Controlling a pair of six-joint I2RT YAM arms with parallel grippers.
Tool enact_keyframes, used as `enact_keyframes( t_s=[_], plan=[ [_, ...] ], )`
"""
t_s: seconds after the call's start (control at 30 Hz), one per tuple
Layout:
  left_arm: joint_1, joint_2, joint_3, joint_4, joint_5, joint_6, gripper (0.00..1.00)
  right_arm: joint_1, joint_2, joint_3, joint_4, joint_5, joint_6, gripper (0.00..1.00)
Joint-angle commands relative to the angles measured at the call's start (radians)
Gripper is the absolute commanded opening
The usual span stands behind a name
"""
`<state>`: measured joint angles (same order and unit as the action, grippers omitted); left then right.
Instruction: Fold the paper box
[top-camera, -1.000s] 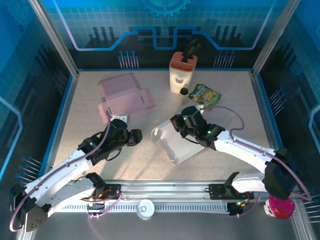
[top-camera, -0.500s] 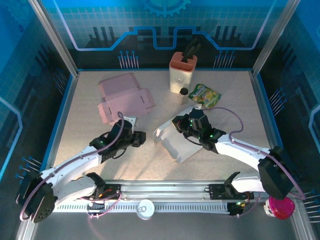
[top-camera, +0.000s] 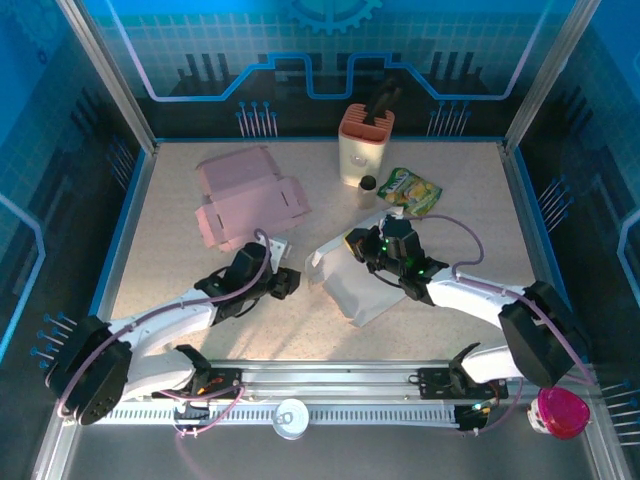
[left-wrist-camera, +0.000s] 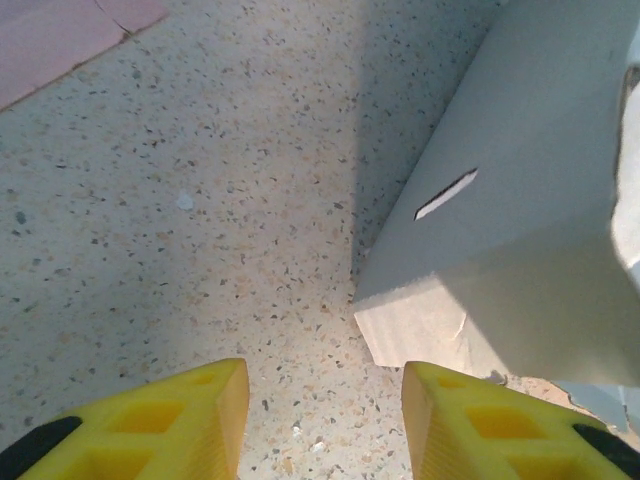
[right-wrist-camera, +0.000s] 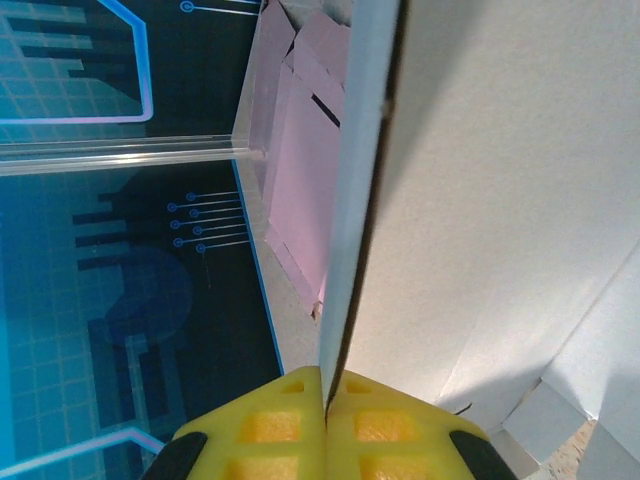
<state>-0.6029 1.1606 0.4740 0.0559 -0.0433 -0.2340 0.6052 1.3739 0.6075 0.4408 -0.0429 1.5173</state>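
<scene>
Paper box (top-camera: 352, 295) edge pinched by right gripper (right-wrist-camera: 325, 400), left gripper (left-wrist-camera: 322, 410) spread empty, seemingly just short, pink carton (top-camera: 245, 200), snack packet (top-camera: 410, 188) behind.

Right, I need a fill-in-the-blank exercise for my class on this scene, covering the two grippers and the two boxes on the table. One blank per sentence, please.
1. The right gripper is shut on a panel of the paper box, whose colour is ____.
2. The left gripper is ____ and holds nothing.
3. The flat box lying farther back on the table is ____ in colour.
Missing words: white; open; pink.
</scene>
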Motion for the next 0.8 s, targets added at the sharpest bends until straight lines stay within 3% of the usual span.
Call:
enact_keyframes(
  t_s=[0.0,0.23,0.43,0.77],
  plan=[
    [0.008,0.020,-0.031,0.118,0.027,0.060,0.45,-0.015,0.019,-0.021,0.025,-0.023,-0.017,0.00],
    [-0.007,0.103,-0.007,0.175,0.044,0.094,0.47,-0.028,0.022,-0.037,0.053,-0.034,-0.015,0.00],
    [-0.058,0.160,0.009,0.216,-0.005,0.143,0.53,-0.038,0.027,-0.040,0.069,-0.052,-0.008,0.00],
    [-0.099,0.205,0.029,0.271,-0.039,0.214,0.52,-0.038,0.022,-0.041,0.067,-0.067,0.001,0.00]
  ],
)
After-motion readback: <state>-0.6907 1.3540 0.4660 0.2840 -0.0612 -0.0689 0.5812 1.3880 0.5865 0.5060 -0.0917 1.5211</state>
